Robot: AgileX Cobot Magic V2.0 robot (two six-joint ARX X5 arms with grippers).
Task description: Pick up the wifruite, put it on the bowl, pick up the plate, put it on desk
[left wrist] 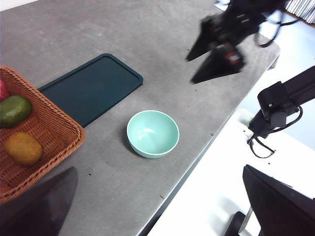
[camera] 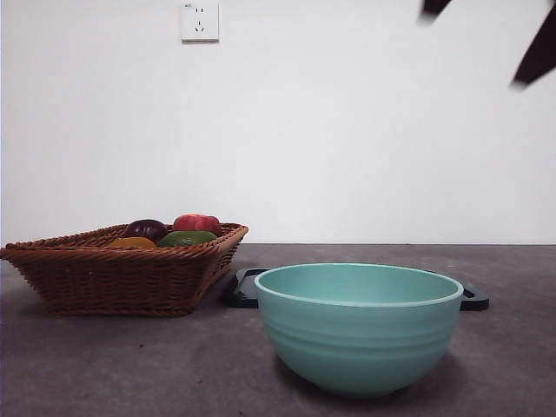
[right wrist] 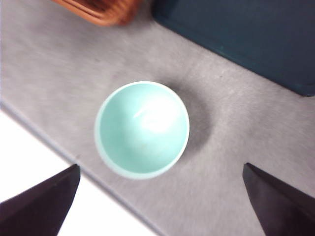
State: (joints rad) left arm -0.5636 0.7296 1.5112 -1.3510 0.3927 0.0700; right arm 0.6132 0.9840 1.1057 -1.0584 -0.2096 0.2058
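Observation:
The wifruite (left wrist: 22,147), dull orange-brown, lies in the wicker basket (left wrist: 54,130) beside a green fruit (left wrist: 14,110); in the front view only its top (camera: 130,243) shows over the rim. The mint-teal bowl (camera: 358,326) stands empty on the desk (left wrist: 98,29), also seen in both wrist views (left wrist: 152,133) (right wrist: 142,129). A dark flat plate (left wrist: 91,88) lies behind it. My left gripper (left wrist: 159,169) is open and empty, high above the basket's edge. My right gripper (right wrist: 161,165) is open and empty, high over the bowl; it shows in the left wrist view (left wrist: 216,51).
The basket (camera: 122,274) also holds a dark purple fruit (camera: 145,228) and a red one (camera: 197,223). The desk's front edge (left wrist: 197,162) runs close by the bowl. A second arm's base (left wrist: 280,105) stands off the desk. A wall socket (camera: 199,21) is behind.

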